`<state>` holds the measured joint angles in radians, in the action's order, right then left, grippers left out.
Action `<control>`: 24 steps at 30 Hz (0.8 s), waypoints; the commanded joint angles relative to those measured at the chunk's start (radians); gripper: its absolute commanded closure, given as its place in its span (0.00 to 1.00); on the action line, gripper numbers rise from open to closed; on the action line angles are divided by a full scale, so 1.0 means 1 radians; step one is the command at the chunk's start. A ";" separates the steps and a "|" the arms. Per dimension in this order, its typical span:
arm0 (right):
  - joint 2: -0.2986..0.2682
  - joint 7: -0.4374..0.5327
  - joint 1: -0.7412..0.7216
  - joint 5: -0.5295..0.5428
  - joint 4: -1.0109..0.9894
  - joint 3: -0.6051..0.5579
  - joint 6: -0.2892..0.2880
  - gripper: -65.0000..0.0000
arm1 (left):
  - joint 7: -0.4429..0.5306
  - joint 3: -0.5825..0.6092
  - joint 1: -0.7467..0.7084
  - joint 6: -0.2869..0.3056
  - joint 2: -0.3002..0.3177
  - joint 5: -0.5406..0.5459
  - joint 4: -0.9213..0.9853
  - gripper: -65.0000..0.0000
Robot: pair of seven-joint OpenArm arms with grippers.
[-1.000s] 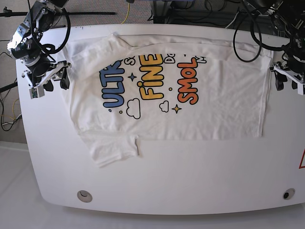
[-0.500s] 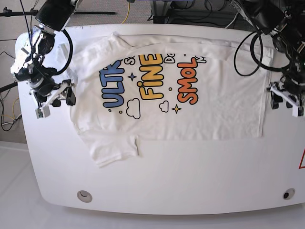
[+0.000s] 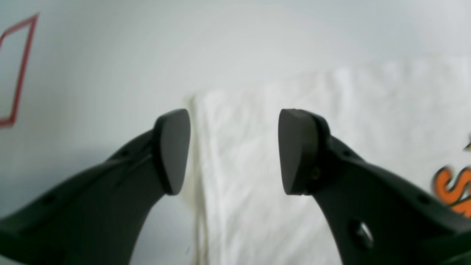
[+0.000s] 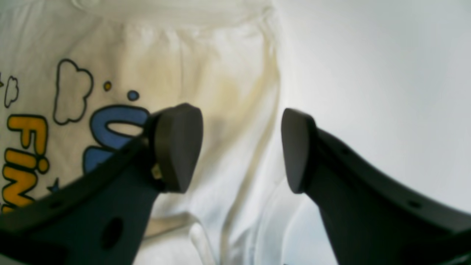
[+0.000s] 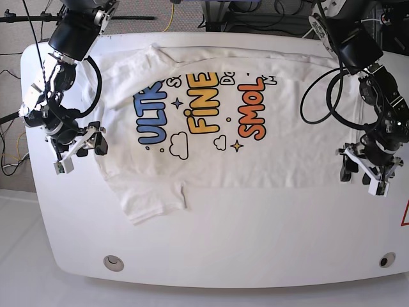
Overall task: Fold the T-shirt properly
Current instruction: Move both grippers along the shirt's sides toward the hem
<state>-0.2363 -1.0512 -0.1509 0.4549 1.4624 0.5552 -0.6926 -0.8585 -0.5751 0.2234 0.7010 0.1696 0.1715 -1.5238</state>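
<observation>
The T-shirt [image 5: 255, 128] lies flat on the white table [image 5: 255, 230], print up, with its far edge folded over and one sleeve [image 5: 150, 201] sticking out at the near left. My right gripper [image 5: 82, 153] hovers open at the shirt's left side; in its wrist view the right gripper [image 4: 241, 147] straddles the cloth's edge above the T-shirt [image 4: 184, 55]. At the shirt's near right corner my left gripper [image 5: 359, 178] is open too. Seen from its own wrist, the left gripper [image 3: 233, 151] has one finger over the table and one over the T-shirt [image 3: 368, 110]. Neither holds cloth.
A red triangle mark [image 5: 404, 214] sits at the table's right edge, also seen as the red mark [image 3: 16, 73]. Two round fittings [image 5: 113, 261] [image 5: 386, 259] lie near the front corners. Cables [image 5: 169, 16] and stands crowd the area behind the table.
Both grippers have moved toward the near side along the shirt's two side edges, still open. The shirt has not shifted.
</observation>
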 commanded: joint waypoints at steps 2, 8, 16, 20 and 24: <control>-0.017 0.023 -0.043 -0.003 -0.014 -0.003 -0.006 0.44 | 0.024 -0.010 0.055 -0.003 0.025 0.009 0.042 0.43; -0.019 0.043 -0.095 -0.002 -0.090 -0.003 -0.006 0.44 | 0.033 -0.052 0.157 -0.003 0.048 0.014 0.173 0.41; -0.046 0.165 -0.177 -0.004 -0.255 -0.025 -0.006 0.45 | 0.072 -0.042 0.253 -0.003 0.108 0.016 0.329 0.40; -0.061 0.223 -0.202 -0.005 -0.317 -0.040 -0.006 0.45 | 0.100 -0.024 0.275 -0.003 0.131 0.016 0.375 0.40; -0.074 0.287 -0.227 -0.008 -0.390 -0.069 -0.006 0.45 | 0.131 0.010 0.286 -0.015 0.148 0.010 0.419 0.39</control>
<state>-0.2886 -0.8162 -0.3405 0.4320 1.0950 0.5018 -0.6922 -0.7650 -0.5888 0.4774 0.6968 0.2935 0.1719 -1.1130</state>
